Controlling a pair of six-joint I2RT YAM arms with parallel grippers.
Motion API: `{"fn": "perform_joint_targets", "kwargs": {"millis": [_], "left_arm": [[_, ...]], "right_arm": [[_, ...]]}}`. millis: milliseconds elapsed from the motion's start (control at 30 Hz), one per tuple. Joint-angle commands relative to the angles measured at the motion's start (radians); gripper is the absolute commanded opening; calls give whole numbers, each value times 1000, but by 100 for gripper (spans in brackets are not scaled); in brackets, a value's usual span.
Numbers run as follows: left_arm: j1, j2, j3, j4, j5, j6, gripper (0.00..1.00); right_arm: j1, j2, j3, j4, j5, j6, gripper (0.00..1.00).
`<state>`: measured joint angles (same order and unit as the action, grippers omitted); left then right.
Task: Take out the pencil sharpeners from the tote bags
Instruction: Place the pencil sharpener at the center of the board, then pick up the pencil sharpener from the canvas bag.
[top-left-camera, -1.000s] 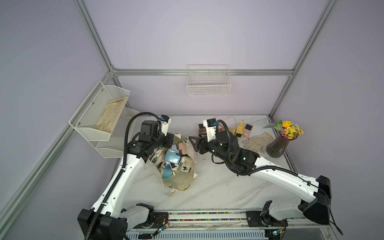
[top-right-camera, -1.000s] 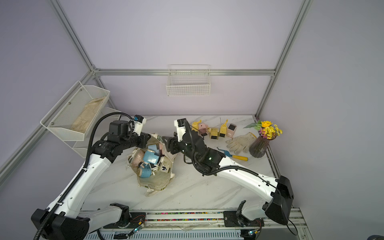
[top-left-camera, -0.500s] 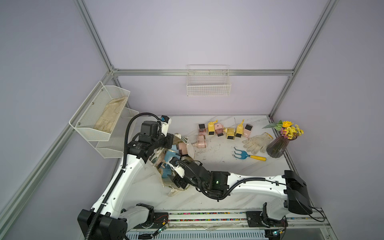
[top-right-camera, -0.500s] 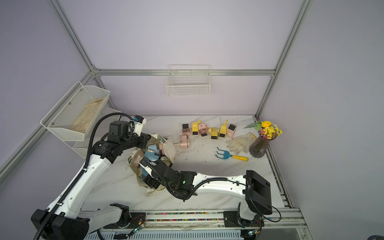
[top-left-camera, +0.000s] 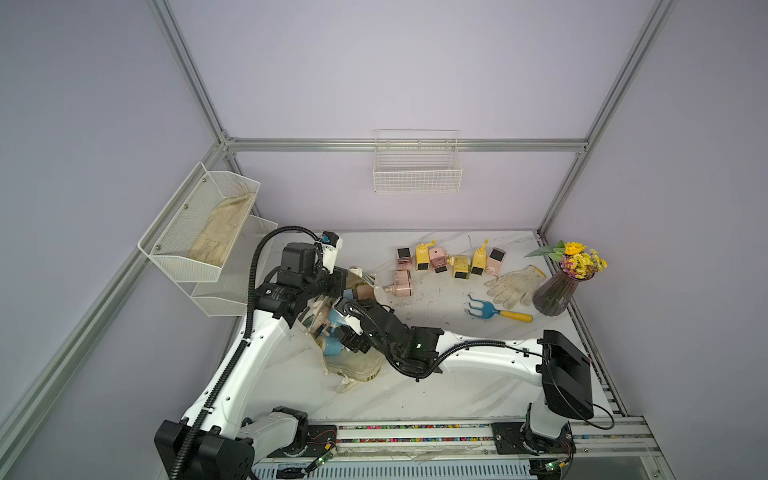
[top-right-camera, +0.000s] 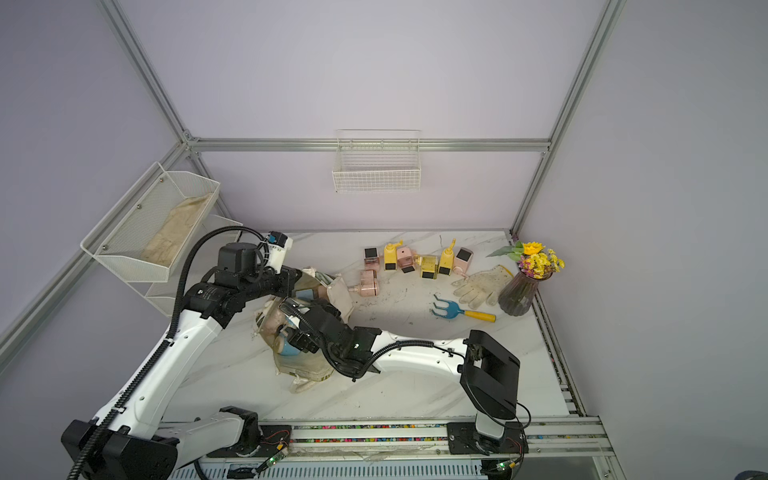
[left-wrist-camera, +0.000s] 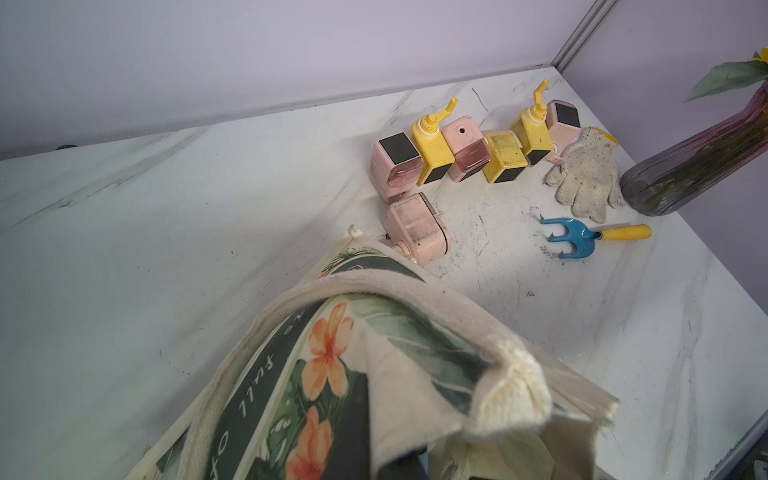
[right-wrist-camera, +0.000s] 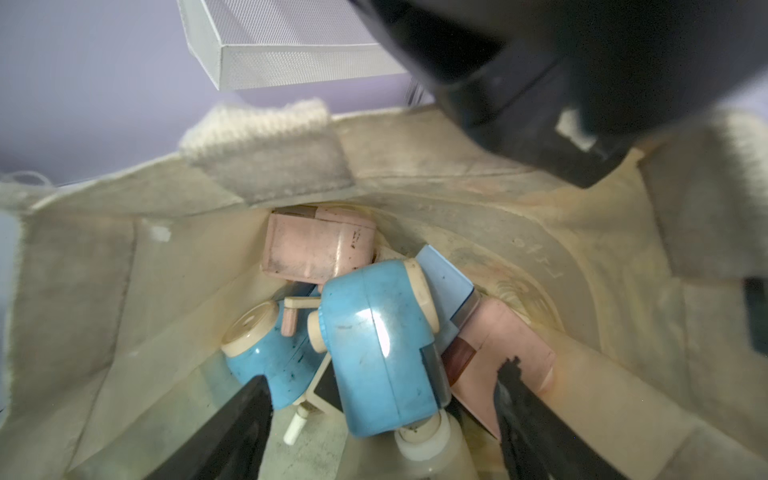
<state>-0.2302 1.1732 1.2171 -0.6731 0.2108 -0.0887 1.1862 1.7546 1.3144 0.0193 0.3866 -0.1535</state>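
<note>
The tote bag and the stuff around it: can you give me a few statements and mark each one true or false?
1. The right end effector is open, its fingers either side of a blue sharpener inside the tote bag. True.
2. The bag is empty. False: blue and pink sharpeners lie inside.
3. The left end effector is shut on the bag's edge. True.
4. The hand rake lies inside the bag. False: it lies on the table.
5. The glove lies beside the vase. True.

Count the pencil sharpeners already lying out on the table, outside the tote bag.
7: six in a row near the back wall, from a pink one to a pink one, and another pink one in front. More remain inside the tote bag.
</note>
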Motion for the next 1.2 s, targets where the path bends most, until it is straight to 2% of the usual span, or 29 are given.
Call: {"fn": "perform_joint_targets", "kwargs": {"millis": [0, 233, 700, 800, 933, 1167], "left_arm": [[0, -47, -18, 94, 49, 7, 5], [8, -47, -16, 94, 55, 6, 5], [11, -47, -14, 95, 64, 3, 5], [12, -47, -13, 95, 64, 1, 5], [12, -49, -13, 95, 63, 3, 5], [13, -48, -17, 94, 68, 1, 5]], "right_arm": [[-26, 29, 17, 42, -34, -35, 87], [-41, 81, 40, 23, -48, -86, 91], [-71, 161, 52, 4, 132, -97, 92], [-73, 181, 59, 7, 112, -111, 92], [-73, 209, 75, 8, 66, -113, 86], [-71, 178, 70, 21, -118, -95, 66]]}}
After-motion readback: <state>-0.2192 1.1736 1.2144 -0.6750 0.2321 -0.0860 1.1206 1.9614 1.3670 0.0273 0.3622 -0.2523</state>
